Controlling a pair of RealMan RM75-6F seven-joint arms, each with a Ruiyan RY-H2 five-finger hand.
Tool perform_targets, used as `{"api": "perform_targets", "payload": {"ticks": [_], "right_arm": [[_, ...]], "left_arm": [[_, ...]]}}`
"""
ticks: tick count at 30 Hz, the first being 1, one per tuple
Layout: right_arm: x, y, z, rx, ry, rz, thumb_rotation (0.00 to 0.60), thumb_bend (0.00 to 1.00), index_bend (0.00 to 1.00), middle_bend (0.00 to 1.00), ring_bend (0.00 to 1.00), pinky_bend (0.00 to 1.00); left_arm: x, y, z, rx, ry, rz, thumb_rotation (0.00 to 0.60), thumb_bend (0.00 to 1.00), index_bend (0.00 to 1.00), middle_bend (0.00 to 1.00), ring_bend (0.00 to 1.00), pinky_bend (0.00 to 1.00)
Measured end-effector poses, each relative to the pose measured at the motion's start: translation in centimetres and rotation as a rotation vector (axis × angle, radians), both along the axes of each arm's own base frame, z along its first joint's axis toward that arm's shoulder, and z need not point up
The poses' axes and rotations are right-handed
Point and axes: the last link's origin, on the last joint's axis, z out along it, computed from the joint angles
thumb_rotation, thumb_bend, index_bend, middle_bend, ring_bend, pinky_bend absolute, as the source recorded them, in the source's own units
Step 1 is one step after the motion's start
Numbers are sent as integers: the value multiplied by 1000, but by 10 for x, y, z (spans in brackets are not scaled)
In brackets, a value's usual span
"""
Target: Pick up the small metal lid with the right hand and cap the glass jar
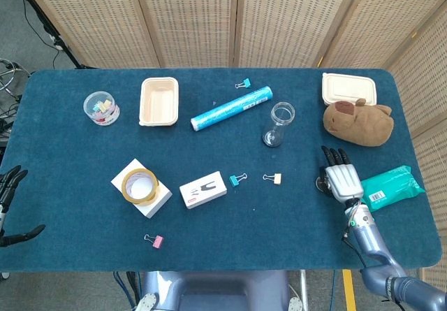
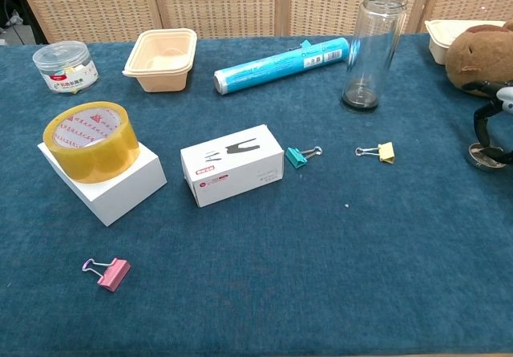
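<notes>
The small metal lid (image 2: 484, 156) lies flat on the blue cloth at the far right; in the head view only its edge (image 1: 321, 183) shows beside my right hand. My right hand (image 1: 341, 178) hovers palm down right over it, fingers stretched forward. In the chest view its dark fingers (image 2: 479, 123) curve down on either side of the lid's rim, and the lid still rests on the table. The glass jar (image 1: 279, 124) (image 2: 375, 48) stands upright and uncapped, to the left of and beyond the hand. My left hand (image 1: 10, 206) hangs off the table's left edge, fingers apart, holding nothing.
A brown plush toy (image 1: 357, 122) and a white box (image 1: 348, 87) sit just beyond the right hand; a green packet (image 1: 391, 187) lies to its right. A yellow clip (image 2: 378, 152), a teal clip (image 2: 300, 156), a white carton (image 2: 232, 165) and a blue roll (image 2: 280, 64) lie leftward.
</notes>
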Motion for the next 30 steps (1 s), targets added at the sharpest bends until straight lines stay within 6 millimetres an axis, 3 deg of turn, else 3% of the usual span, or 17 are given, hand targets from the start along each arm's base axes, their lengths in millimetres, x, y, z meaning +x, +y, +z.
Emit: {"api": "perform_targets", "payload": {"ticks": [7,16,22,30], "right_arm": [[2,2,5,-21,-2,12,600,565,610,0,0,0],[16,6,27,-75,-17,57,600,585,626,0,0,0],[31,7,53,-121,-41,90,600,589,627,0,0,0],[76,-10,108,-193,-60,148,600,614,627,0,0,0]], "left_arm": [[0,0,1,0,-4,-1,600,0,0,0,0,0],[0,-1,2,-4,-10,-6,600,0,0,0,0,0],[0,-3,4,-4,-18,-14,600,0,0,0,0,0],[1,-7,4,-11,-18,-17,600,0,0,0,0,0]]}}
